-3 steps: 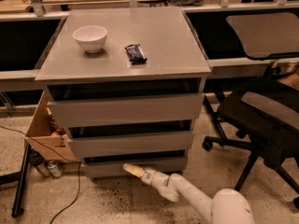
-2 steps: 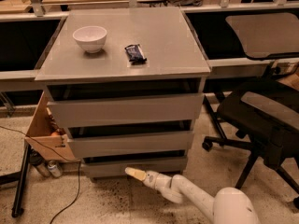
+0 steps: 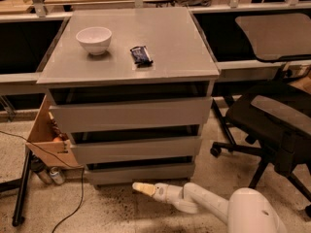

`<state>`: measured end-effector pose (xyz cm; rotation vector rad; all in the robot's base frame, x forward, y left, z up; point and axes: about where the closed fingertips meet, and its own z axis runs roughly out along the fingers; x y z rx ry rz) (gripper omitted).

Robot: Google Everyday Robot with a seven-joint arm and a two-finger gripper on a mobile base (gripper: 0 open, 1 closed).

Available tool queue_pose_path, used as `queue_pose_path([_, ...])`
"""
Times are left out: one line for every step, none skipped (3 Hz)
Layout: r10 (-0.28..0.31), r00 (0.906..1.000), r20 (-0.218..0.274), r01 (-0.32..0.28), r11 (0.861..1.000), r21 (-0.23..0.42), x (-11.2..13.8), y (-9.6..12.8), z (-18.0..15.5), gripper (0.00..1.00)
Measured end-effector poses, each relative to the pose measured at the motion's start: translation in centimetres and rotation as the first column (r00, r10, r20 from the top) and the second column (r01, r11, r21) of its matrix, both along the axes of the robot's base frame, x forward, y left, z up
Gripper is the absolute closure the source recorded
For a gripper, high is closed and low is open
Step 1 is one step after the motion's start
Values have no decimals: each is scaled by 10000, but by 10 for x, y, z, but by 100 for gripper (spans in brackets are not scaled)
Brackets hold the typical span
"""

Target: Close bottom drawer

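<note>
Bottom drawer (image 3: 141, 173) sits lowest in the cabinet (image 3: 131, 113), pulled out a bit, w/ a dark gap above its front. Gripper (image 3: 139, 186) is low by the floor, just in front of that drawer's front, approx. mid-width; can't tell if touching. Fingers are wide open, holding nothing. On the cabinet's worktop (image 3: 170, 38): white bowl (image 3: 94, 39) & dark snack bar (image 3: 141, 56). Office chair (image 3: 272, 125) is right of the cabinet.

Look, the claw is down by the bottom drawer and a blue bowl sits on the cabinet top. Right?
Not quite: the camera view shows the bowl is white, not blue. It does sit on the cabinet top, and the claw is down low in front of the bottom drawer.
</note>
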<state>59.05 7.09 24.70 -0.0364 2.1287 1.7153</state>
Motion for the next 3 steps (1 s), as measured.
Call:
queue_pose_path([401,9984,-408,-415,9986,-326,-28,-14,2,0])
queue_pose_path([616,9948,-809,-661,9963,-550,-60,-28,5,0])
queue_pose_path([718,9932,-917,-768,9956,-529,-69,-26,5,0])
